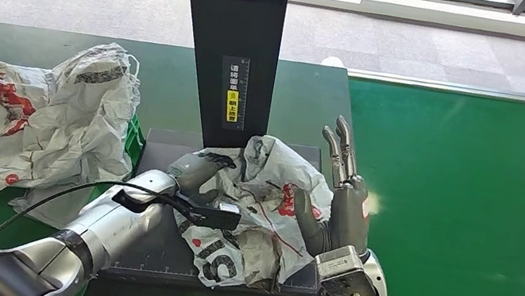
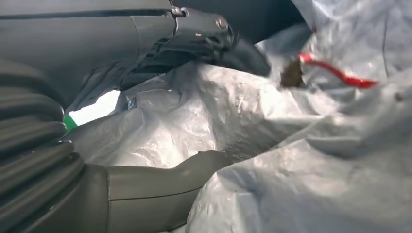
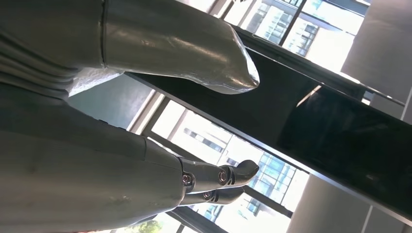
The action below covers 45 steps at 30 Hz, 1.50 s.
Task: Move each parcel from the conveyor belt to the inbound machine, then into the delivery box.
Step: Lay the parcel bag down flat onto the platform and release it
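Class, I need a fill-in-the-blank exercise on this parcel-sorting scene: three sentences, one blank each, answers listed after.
1. The crumpled white parcel lies on the dark platform of the ____ machine.
2. The conveyor belt surface is ____ in colour.
3. The right hand stands beside the parcel with its fingers pointing ____.

Answers: inbound; green; up

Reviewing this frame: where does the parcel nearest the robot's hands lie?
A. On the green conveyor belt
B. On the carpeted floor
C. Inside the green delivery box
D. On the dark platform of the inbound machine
D: the crumpled white parcel lies on the dark platform at the foot of the black column, with the green conveyor belt bare beside it.
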Tool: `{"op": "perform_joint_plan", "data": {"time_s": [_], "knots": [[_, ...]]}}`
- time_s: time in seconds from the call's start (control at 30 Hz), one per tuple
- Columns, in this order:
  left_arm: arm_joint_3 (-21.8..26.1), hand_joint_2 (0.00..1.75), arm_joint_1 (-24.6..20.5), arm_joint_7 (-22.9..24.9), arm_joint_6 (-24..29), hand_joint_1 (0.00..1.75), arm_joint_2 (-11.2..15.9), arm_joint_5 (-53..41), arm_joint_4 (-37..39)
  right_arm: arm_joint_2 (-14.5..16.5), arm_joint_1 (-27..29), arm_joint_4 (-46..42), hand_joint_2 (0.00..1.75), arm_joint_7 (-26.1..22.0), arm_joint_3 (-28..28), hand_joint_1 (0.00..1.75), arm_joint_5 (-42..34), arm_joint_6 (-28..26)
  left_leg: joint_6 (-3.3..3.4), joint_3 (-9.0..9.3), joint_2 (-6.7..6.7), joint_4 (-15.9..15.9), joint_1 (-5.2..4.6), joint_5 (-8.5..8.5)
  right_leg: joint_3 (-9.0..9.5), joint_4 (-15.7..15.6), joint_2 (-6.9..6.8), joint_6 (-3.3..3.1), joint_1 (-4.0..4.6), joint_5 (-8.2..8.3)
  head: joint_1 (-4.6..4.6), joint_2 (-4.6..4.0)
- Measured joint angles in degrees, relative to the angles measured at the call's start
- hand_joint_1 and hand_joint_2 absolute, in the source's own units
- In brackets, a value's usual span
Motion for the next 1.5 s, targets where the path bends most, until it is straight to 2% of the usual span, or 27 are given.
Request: {"op": "perform_joint_plan", "data": {"time_s": [0.17,0.3,0.37,0.5,0.73,0.9,1.03,1.2,1.4,1.5], "knots": [[-0.7,1.75,-1.3,-3.3,-3.1,1.75,0.7,-0.7,1.2,0.0,0.4,0.0,0.00,-0.5,0.0,0.00,-0.3,0.0,0.00,0.10,0.00,0.0,0.00,0.00,0.09,0.0,0.00,-0.01,0.01,0.00,0.00,0.00],[-1.4,1.75,-1.7,-3.5,-1.3,1.75,1.1,-1.0,1.4,0.0,1.2,0.0,0.00,-1.1,0.0,0.00,-0.5,-0.1,0.00,0.13,0.00,0.0,0.00,0.00,0.11,0.0,0.01,-0.01,0.01,0.00,0.00,0.00],[-1.5,1.75,-1.0,-2.9,2.9,1.75,1.1,-0.8,1.2,0.0,1.7,-0.1,0.00,-1.1,0.0,0.00,-0.4,-0.1,0.00,0.13,0.01,0.0,0.00,0.00,0.09,0.0,0.02,-0.01,0.00,0.00,0.00,0.00],[-0.9,1.75,2.8,-0.6,17.0,1.75,1.2,-1.0,-2.5,0.1,3.5,-1.6,0.00,-0.9,-0.2,0.00,0.1,-0.6,-0.01,0.06,0.00,0.0,0.00,0.00,0.00,0.0,0.03,-0.01,0.00,0.00,0.00,0.00],[3.2,1.75,14.3,1.0,27.9,1.75,0.9,-5.4,-21.9,0.4,6.1,-4.1,0.00,-0.8,-0.8,0.00,0.6,-2.1,0.01,-0.11,0.01,0.0,-0.01,-0.04,-0.15,0.0,0.06,0.00,-0.02,-0.02,0.00,0.00],[7.0,1.75,23.0,-1.1,35.4,1.75,0.4,-3.2,-38.4,0.4,8.0,-5.4,0.00,-0.5,-0.9,0.00,0.7,-3.2,0.04,-0.20,0.03,0.0,-0.02,-0.10,-0.24,0.0,0.07,0.00,-0.02,-0.07,0.00,0.00],[8.8,1.75,27.1,-2.1,36.1,1.75,0.1,-2.4,-46.4,0.6,8.6,-6.0,0.00,-0.4,-0.9,0.00,0.7,-3.6,0.03,-0.21,0.02,0.0,-0.01,-0.09,-0.25,0.0,0.06,0.00,0.00,-0.09,0.00,0.00],[9.9,1.75,29.2,-3.0,36.1,1.75,-0.1,-2.2,-51.1,0.7,8.9,-6.2,0.00,-0.4,-0.9,0.00,0.7,-3.6,0.00,-0.21,0.02,0.0,0.00,-0.04,-0.23,0.0,0.06,-0.01,0.00,-0.06,0.00,0.00],[14.7,1.75,34.8,-11.6,36.2,1.75,-3.5,0.0,-61.9,1.2,8.8,-6.5,0.00,-0.2,-0.9,0.00,0.5,-3.3,0.02,-0.25,0.03,0.0,0.00,-0.06,-0.25,0.0,0.07,-0.02,-0.01,-0.06,0.00,0.00],[19.2,1.75,37.1,-16.5,36.2,1.75,-5.2,4.0,-67.6,1.3,8.5,-6.6,0.00,0.1,-0.9,0.00,0.6,-3.2,0.03,-0.27,0.01,0.0,0.00,-0.09,-0.27,0.0,0.06,0.00,0.00,-0.08,0.00,0.00]]}}
